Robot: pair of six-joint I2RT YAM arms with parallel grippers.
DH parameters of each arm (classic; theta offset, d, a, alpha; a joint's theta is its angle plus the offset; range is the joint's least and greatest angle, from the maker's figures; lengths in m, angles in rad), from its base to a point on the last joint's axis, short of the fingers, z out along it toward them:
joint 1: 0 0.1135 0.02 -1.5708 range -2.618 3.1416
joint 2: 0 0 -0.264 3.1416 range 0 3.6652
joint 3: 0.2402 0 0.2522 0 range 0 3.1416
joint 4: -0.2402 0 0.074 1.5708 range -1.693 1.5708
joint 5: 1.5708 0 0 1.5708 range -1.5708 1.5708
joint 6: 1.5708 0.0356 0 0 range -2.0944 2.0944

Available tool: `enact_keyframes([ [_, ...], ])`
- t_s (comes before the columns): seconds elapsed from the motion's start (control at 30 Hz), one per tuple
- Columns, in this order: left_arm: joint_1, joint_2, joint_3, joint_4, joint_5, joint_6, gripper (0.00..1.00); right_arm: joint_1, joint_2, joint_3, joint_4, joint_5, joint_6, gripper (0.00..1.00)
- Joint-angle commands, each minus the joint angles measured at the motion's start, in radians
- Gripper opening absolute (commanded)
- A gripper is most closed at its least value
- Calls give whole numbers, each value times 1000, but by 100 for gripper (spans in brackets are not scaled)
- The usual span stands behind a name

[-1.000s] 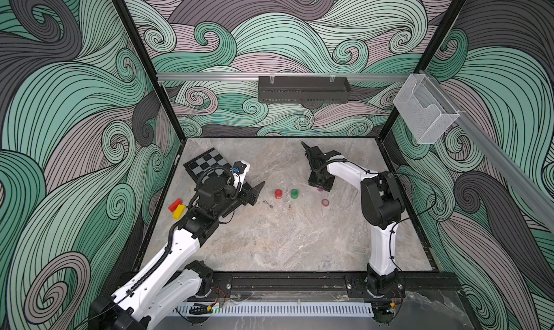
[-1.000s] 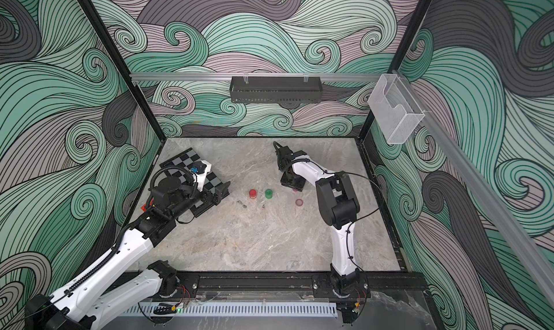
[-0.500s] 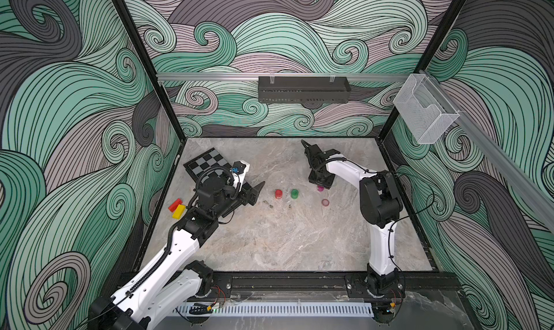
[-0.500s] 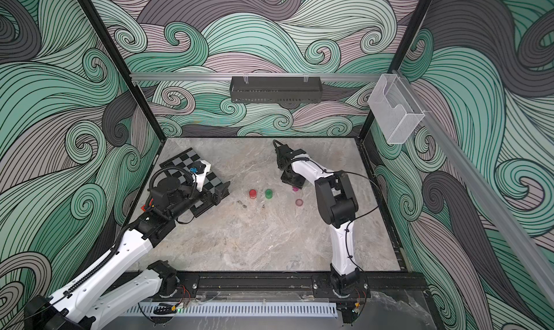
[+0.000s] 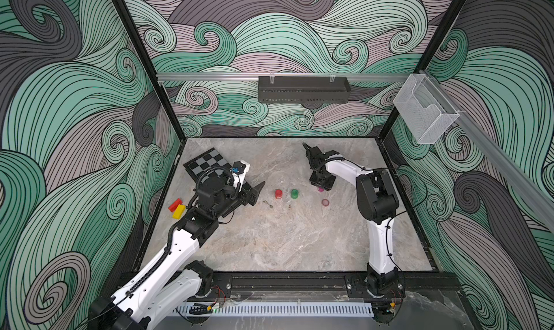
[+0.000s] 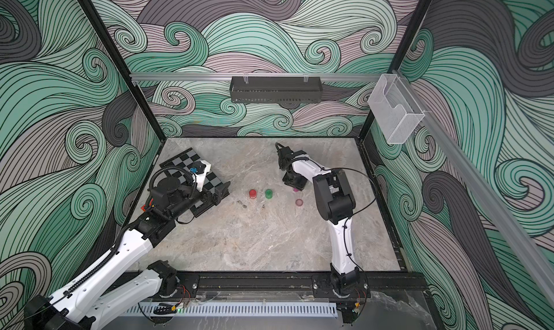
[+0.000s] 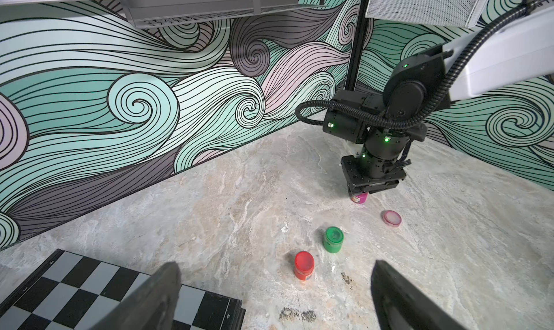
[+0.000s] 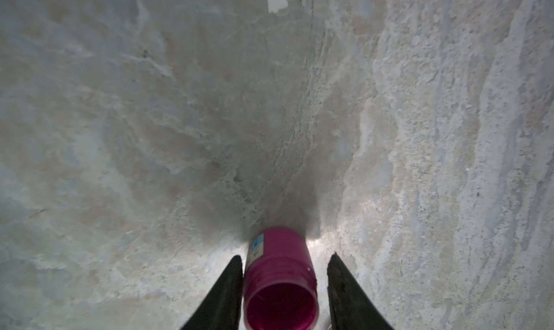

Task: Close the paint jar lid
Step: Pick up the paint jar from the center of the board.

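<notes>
Paint jar [image 8: 279, 262] uncapped, magenta inside

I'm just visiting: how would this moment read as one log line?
right gripper: around open pink jar, one side gapped | lid: off, lying nearby | left gripper: open, empty

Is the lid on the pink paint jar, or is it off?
Off. The right wrist view looks into the open mouth of the pink jar, and in a top view the pink lid lies apart from it.
</notes>
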Motion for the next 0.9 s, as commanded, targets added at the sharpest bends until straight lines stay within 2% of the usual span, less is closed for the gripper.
enact_keyframes([
  [0.0,0,1,36,26,20,-15,98,-3,19,34,21,-5,27,45],
  [0.5,0,7,37,21,15,-8,99,-2,14,29,25,-4,-21,34],
  [0.87,-1,-3,36,13,11,0,99,72,-193,-72,81,21,-214,35],
])
